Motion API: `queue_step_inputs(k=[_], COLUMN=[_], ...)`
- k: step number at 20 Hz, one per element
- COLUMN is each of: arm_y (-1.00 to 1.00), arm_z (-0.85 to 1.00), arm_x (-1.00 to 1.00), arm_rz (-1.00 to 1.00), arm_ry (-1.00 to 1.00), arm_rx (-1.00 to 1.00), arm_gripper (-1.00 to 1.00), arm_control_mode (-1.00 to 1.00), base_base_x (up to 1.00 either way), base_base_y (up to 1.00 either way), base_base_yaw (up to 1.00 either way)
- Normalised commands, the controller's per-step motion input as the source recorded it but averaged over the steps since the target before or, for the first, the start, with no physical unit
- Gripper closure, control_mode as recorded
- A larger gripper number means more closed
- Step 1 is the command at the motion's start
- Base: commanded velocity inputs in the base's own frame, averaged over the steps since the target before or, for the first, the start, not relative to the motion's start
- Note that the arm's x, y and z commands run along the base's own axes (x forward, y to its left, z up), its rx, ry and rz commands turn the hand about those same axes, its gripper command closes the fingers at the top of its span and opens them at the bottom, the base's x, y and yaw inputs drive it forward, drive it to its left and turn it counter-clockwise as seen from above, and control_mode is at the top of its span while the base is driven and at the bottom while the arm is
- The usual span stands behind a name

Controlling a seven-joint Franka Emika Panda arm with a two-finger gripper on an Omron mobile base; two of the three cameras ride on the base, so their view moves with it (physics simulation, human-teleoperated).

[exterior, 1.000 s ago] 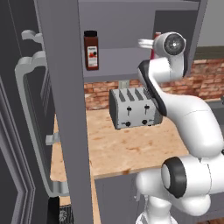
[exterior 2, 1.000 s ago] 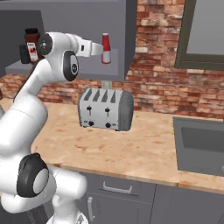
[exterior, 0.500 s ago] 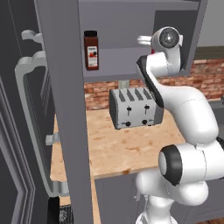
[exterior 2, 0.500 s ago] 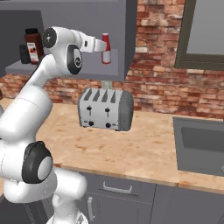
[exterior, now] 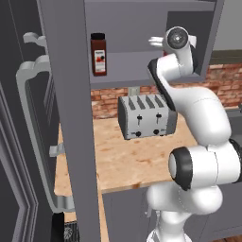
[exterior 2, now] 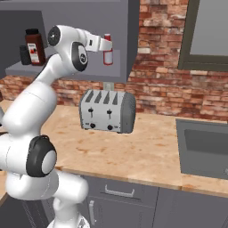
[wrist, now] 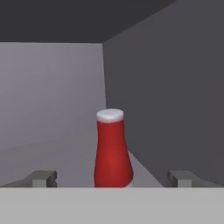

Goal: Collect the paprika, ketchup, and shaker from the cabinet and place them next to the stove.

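My pincer (wrist: 112, 178) wide apart, ketchup (wrist: 113, 151) standing between tips, not grabbed. Push too far: bottle tips over, rolls off cabinet shelf (exterior 2: 67, 71).

A bright red ketchup (wrist: 113, 154) bottle with a pale cap is seen against the matte grey cabinet (wrist: 166, 87) walls. The paprika (exterior: 98, 54) is shown dark red-brown, black-capped, with a pale label. A silver toaster (exterior 2: 107, 111) is set before red brick, on mottled tan counter (exterior 2: 147, 151).
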Motion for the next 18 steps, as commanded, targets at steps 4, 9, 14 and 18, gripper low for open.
queue_step_inputs(k=[4,9,14,18], arm_y=[0.00,-0.01,-0.13,-0.13], arm_z=[0.00,0.00,0.00,0.00], arm_x=[0.22,0.16,0.17,0.12], arm_rz=[-0.03,-0.01,0.00,0.00], arm_ry=[0.02,0.01,0.00,0.00], arm_rx=[-0.01,0.00,0.00,0.00], arm_gripper=[-1.00,-1.00,-1.00,-1.00], arm_control_mode=[-1.00,-1.00,-1.00,-1.00], base_base_x=[0.00,0.00,0.00,0.00], base_base_y=[0.00,0.00,0.00,0.00], base_base_yaw=[0.00,0.00,0.00,0.00])
